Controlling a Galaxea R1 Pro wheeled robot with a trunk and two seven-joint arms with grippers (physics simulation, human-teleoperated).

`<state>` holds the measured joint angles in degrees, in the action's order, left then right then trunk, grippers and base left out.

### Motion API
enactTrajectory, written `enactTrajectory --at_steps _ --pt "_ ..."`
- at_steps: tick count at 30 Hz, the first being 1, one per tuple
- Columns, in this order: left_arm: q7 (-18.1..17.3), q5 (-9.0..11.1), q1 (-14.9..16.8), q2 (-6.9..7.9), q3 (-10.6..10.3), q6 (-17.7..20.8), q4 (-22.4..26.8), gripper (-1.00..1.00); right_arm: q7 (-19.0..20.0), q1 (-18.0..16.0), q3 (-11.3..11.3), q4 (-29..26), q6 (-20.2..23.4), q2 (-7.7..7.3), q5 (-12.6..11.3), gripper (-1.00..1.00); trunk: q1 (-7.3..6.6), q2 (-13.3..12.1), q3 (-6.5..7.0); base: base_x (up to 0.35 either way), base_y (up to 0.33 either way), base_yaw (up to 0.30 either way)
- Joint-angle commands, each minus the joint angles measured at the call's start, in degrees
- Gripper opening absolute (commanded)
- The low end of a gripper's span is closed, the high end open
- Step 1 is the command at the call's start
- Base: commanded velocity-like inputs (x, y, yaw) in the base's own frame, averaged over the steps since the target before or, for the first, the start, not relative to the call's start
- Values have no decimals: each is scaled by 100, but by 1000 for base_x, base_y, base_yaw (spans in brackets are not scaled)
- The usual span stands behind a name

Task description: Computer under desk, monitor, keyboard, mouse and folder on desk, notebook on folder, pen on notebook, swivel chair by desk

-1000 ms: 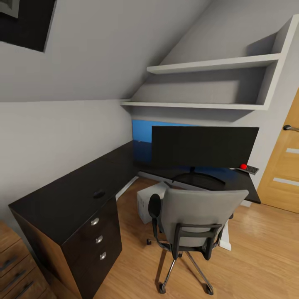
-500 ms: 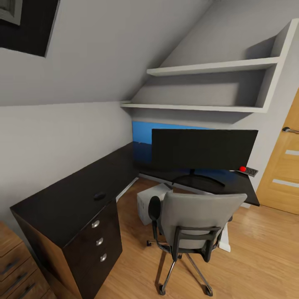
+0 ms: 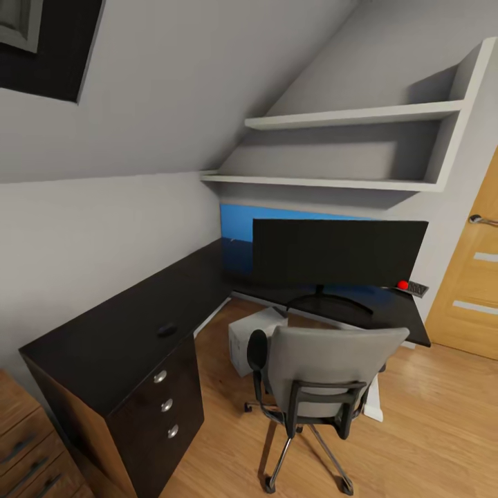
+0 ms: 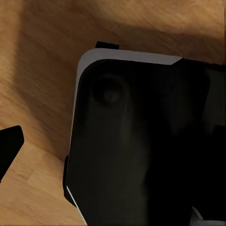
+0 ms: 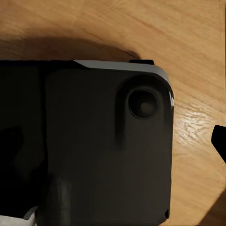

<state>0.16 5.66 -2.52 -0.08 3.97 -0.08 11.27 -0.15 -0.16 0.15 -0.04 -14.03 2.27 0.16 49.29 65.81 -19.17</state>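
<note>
the mouse (image 3: 167, 330) is lying on the left wing of the desk (image 3: 124, 339) above the drawers, the computer (image 3: 250, 338) is sitting on the floor under the desk, and the swivel chair (image 3: 323, 373) is standing just in front of it with its back to the camera. the monitor (image 3: 337, 254) is standing on the far wing, with the keyboard (image 3: 413, 288) peeking out at its right end. both wrist views are looking down on the robot's dark base over the wooden floor (image 3: 429, 429), and i cannot tell how either gripper's jaws are standing.
</note>
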Motion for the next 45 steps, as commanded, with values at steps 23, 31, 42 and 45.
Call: enactTrajectory --at_steps 23,31,42,45 --pt "-32 84 -21 52 145 -1429 1219 100 14 -10 8 -1518 -1907 -18 34 100 -88 -158 67 0 0 -87" --pt "-42 -1 -21 74 125 -2638 412 100 15 -10 12 -1507 -2092 -33 45 100 -88 -158 82 0 0 -263" --pt "-8 -13 -21 84 130 -2710 290 100 24 -10 20 -1524 -2143 -50 107 100 -88 -158 119 0 -43 -272" --pt "-2 -13 -21 84 131 -2698 285 100 24 -10 20 -1523 -2146 -51 263 100 -88 -158 129 0 -253 -277"
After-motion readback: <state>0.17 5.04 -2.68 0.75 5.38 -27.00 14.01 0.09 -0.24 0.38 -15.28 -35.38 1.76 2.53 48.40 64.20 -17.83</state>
